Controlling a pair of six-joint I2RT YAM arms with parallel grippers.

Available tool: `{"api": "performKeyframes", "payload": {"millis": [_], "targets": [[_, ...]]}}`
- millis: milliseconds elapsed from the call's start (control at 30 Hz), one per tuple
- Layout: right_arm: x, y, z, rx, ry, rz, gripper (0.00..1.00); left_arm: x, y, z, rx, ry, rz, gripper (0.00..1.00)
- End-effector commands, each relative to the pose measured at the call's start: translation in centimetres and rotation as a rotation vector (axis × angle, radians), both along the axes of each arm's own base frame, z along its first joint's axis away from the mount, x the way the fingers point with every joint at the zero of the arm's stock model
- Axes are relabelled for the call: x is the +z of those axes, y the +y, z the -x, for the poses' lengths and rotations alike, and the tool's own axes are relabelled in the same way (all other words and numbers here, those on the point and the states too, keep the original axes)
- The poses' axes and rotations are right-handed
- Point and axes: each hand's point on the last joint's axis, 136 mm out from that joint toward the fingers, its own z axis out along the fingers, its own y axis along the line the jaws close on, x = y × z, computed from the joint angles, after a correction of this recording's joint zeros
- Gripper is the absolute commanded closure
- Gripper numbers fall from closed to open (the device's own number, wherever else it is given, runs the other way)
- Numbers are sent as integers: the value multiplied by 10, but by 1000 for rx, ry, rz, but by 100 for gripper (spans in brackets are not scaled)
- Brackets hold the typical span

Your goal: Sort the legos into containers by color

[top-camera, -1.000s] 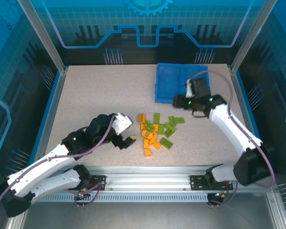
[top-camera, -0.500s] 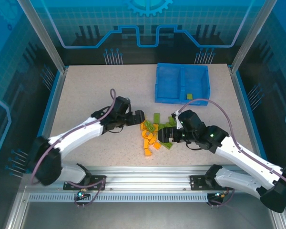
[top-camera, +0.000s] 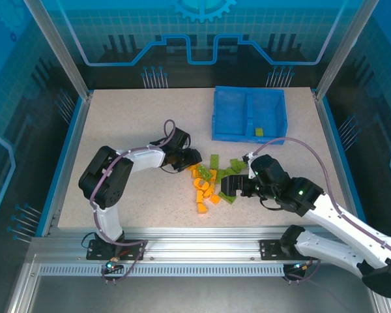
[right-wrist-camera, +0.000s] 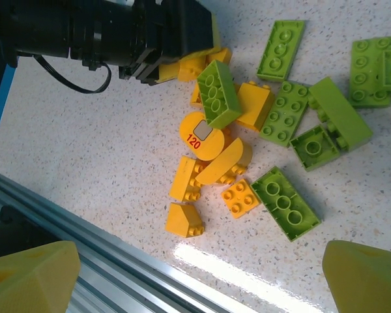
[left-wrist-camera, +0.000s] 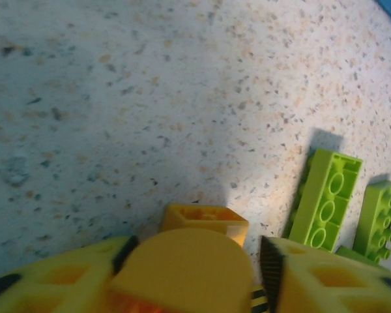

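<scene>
Nearest my bases, on the near side of the pile (top-camera: pixel 212 182), my right fingers (right-wrist-camera: pixel 26 277) hang wide apart with nothing between them. Below them an orange wedge (right-wrist-camera: pixel 182 222) sits apart from the rest, and a flat green brick (right-wrist-camera: pixel 288 203) lies at the pile's near-right corner, just beside a small orange square (right-wrist-camera: pixel 241 197). That green one is my best pick for this arm. I would come straight down, straddle its narrow width, and close only once both pads are below its top, so the square is not nudged.

At the pile's left edge, my left fingers (left-wrist-camera: pixel 52 287) look closed on an orange rounded brick (left-wrist-camera: pixel 182 261), low over the speckled surface (top-camera: pixel 130 124). A second orange brick (left-wrist-camera: pixel 205 218) sits just past it, touching or nearly so, and a long green brick (left-wrist-camera: pixel 326 195) is near on the right. The lift should go straight up before any sideways travel, or the neighbours will be dragged. Both arms crowd one pile, so I judge one should clear out before the other descends.

Beyond the pile stands the blue tray (top-camera: pixel 216 117), well apart. A green brick (top-camera: pixel 260 132) already lies in its right half, so the orange piece belongs in the left half, and it should be let go low inside the walls.
</scene>
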Motion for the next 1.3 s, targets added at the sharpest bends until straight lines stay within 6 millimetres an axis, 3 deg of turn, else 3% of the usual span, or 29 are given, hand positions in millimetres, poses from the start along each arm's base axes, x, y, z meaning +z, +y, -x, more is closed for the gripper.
{"api": "performKeyframes", "payload": {"millis": [0,167,267,367,467,567,733,867,933,1100,1267], "targets": [[-2,-6,2,-35,7,6,3,17,-11,-7,-22,-37,60,58],[1,-4,1,-40,9,-5,3,54,-12,-1,-59,-104,37,72],[6,-5,1,-43,-1,-8,3,100,-22,7,-123,-205,-21,73],[13,-7,0,-52,-19,-15,3,150,-50,15,-216,-343,-97,74],[21,-13,-2,-78,-51,-23,3,184,-78,3,-276,-460,-169,74],[25,-23,-1,-112,-74,-24,3,196,-97,-30,-275,-537,-225,74],[28,-36,6,-145,-90,-36,3,200,-124,-101,-254,-661,-347,76],[31,-47,12,-167,-102,-45,3,183,-132,-149,-202,-674,-411,77],[32,-53,15,-179,-110,-46,3,161,-132,-166,-184,-656,-433,77],[35,-62,20,-193,-127,-55,3,129,-130,-184,-158,-615,-413,75],[39,-62,20,-194,-134,-63,3,115,-142,-181,-211,-596,-368,56]]}}
